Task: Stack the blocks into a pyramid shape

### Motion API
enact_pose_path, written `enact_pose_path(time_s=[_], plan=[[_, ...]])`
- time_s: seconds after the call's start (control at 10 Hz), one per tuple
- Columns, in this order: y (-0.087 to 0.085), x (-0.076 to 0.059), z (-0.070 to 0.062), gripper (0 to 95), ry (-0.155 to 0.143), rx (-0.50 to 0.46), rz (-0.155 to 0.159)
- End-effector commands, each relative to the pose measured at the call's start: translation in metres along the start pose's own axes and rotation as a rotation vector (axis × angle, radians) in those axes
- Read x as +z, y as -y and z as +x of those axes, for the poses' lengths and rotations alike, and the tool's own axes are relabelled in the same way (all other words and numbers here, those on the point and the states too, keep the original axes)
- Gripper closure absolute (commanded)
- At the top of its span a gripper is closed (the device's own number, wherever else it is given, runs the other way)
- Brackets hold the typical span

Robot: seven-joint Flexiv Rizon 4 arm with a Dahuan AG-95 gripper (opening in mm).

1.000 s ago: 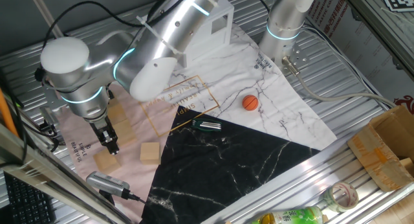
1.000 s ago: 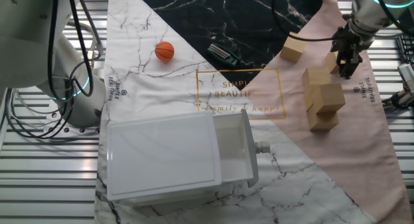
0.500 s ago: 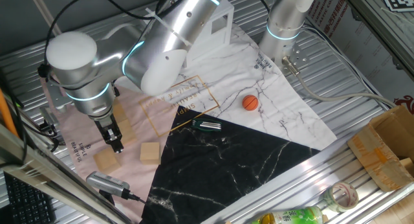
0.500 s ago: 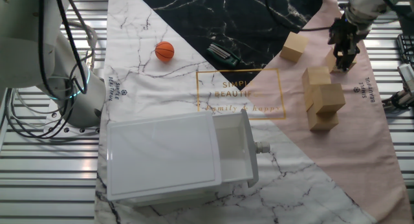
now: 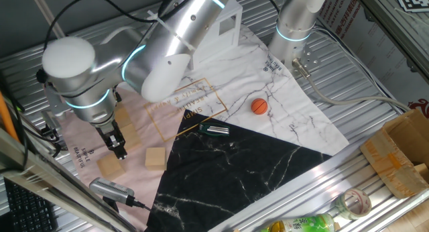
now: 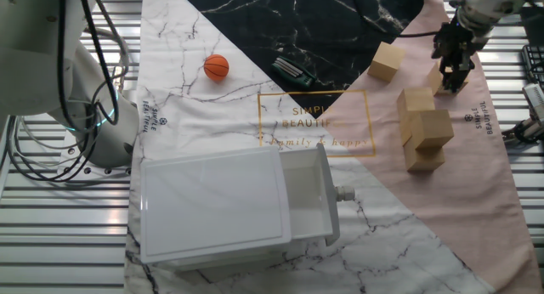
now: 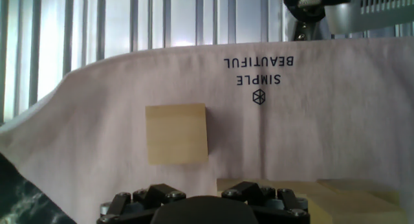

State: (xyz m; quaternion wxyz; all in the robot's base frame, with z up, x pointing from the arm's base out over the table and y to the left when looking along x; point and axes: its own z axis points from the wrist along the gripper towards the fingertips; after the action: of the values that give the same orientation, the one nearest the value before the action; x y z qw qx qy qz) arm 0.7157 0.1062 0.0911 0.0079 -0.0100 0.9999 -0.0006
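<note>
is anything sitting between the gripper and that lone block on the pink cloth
Nothing visible does. In the hand view the loose block lies alone on bare pink cloth ahead of the gripper; the stacked blocks sit off to one side.

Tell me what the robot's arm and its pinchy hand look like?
The arm is chunky and round, shiny silver and white, with glowing turquoise rings at its joints. Black cables loop over it. Its gripper is small and black, with two thin fingers; the hand view shows little bolts on it.

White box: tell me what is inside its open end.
In the other fixed view, the white box shows a bare white recess at its open end, with nothing visible in it. The part under its top is covered, so that cannot be seen.
</note>
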Motion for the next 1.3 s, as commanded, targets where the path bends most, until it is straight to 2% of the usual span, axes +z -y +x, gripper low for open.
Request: enact_pose_path(time_s=[0.1, 0.3, 0.5, 0.6, 0.8, 1.0, 1.2, 1.3], plan=[[0.0003, 0.0002, -0.0009, 95.0, -0.005, 0.034, -0.009], [0.0003, 0.0002, -0.0009, 95.0, 0.012, 0.068, -0.005], [0.0003, 0.0002, -0.0009, 95.0, 0.047, 0.058, -0.003], [0.0003, 0.0002, -0.0009, 95.0, 0.046, 0.061, 0.002], [0.0003, 0.0002, -0.0009, 95.0, 0.007, 0.061, 0.008], [0.0003, 0.0002, -0.0009, 95.0, 0.012, 0.055, 0.004], [0.0003, 0.0002, -0.0009, 95.0, 0.030, 0.054, 0.005], [0.0003, 0.0002, -0.0009, 76.0, 0.031, 0.059, 0.002]])
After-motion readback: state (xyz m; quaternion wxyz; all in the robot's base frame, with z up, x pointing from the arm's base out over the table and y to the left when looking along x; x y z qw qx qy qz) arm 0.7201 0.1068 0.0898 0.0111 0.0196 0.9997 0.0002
